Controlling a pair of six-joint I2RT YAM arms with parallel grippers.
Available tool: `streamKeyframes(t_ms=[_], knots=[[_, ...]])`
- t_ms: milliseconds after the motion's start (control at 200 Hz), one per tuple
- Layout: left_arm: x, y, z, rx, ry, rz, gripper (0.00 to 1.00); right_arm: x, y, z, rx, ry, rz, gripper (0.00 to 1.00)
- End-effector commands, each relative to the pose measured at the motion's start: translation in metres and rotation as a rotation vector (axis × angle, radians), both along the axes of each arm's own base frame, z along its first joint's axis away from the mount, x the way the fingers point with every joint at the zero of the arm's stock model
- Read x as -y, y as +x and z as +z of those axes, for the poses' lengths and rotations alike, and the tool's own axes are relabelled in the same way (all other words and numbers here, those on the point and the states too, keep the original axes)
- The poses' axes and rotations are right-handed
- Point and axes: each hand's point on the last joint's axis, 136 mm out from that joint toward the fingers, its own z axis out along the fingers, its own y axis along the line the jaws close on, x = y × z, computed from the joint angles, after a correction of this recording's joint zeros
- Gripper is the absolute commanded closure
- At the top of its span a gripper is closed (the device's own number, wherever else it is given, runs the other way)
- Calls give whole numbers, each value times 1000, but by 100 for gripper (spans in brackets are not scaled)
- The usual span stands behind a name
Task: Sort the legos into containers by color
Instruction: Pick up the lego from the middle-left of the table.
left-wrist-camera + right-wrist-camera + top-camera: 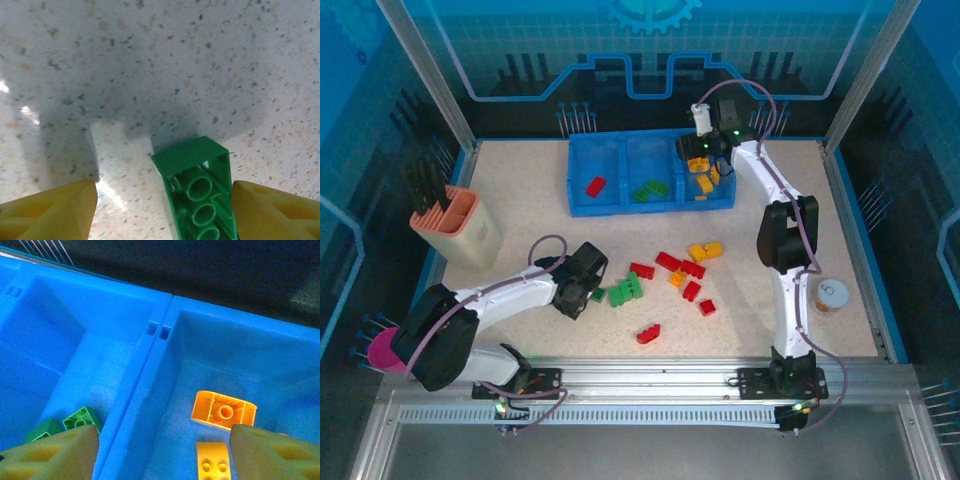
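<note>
Three compartments in one blue tray [620,209] at the far side of the table [520,170], each w/ bricks in it: a red brick [595,186] in the left one, green bricks [650,189] in the middle, orange-yellow bricks [703,180] in the right.

The right gripper [162,452] hangs over the tray, approx. above the wall between the middle & right compartments. Its jaws are spread wide, nothing between them.

The left gripper [162,205] is down at the tabletop, in front of the tray's left end and well apart from it. Jaws wide there too, w/ a single green brick [200,190] between them, hollow underside facing the wrist camera. It sits snug against one finger [275,210], w/ a clear gap to the other.

The loose legos lie scattered in front of the tray: a green cluster [627,290], several red pieces [668,261] and a couple of orange pieces [705,250].

A peach tool holder [455,228] stands off the tray's left end; a small white can [830,296] sits well out from its front right corner.
</note>
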Motion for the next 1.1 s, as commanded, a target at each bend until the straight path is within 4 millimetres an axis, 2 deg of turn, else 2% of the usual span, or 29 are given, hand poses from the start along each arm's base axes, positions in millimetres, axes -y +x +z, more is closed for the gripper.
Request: streamKeyframes(t_ms=[0, 145, 330, 570, 736, 886, 996, 1091], knots=[[0, 2, -9, 10, 9, 24, 28, -14, -10, 45, 61, 48, 38, 29], [7, 6, -16, -1, -2, 16, 29, -13, -18, 44, 49, 31, 44, 29], [14, 5, -30, -44, -17, -5, 35, -8, -27, 46, 49, 14, 40, 30], [28, 11, -40, -58, -51, -35, 57, -3, -38, 43, 36, -6, 31, 30], [38, 18, -42, -58, -72, -57, 70, 0, -48, 55, 48, -2, 30, 31], [46, 35, -20, -27, -61, -127, 78, 3, -66, 70, 63, 3, 32, 31], [54, 61, 18, 32, -39, -221, 81, 7, -88, 78, 61, 10, 25, 31], [63, 91, 58, 136, -5, -312, 83, 12, -110, 74, 44, 10, 12, 30]])
